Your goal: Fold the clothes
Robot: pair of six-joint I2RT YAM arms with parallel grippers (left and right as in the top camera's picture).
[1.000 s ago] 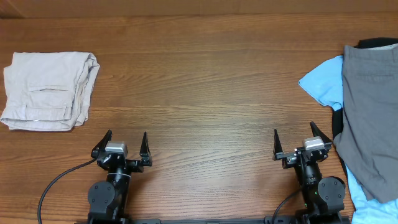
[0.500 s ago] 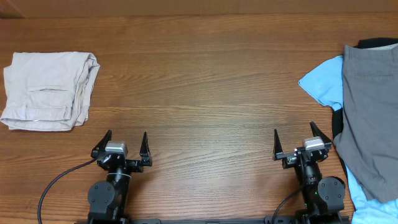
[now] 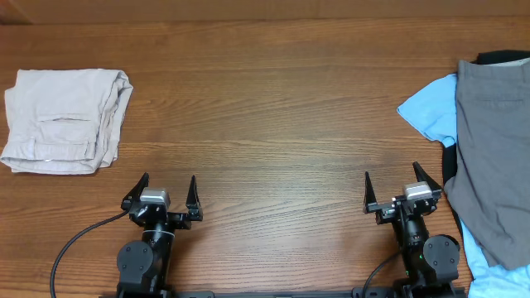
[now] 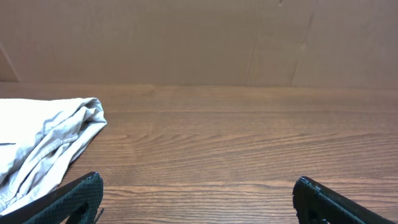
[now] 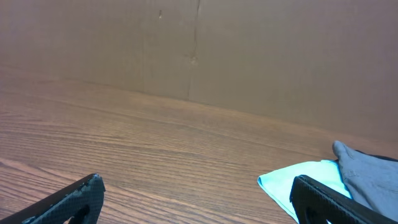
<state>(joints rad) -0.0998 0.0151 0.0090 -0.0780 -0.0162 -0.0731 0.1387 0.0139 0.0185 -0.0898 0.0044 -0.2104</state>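
Grey shorts [image 3: 493, 157] lie unfolded at right edge of frame, atop light blue garment [image 3: 429, 112]. Left gripper [image 3: 169, 179] and right gripper [image 3: 391, 174] sit at bottom of frame, jaws wide, empty. Risk: a deep pinch catches the blue layer too, dragging both garments.

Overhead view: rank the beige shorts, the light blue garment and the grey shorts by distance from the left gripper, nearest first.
From the left gripper:
1. beige shorts, at the table's left end, up and left of the gripper.
2. light blue garment, on the right side, partly under the grey.
3. grey shorts, at the right edge.
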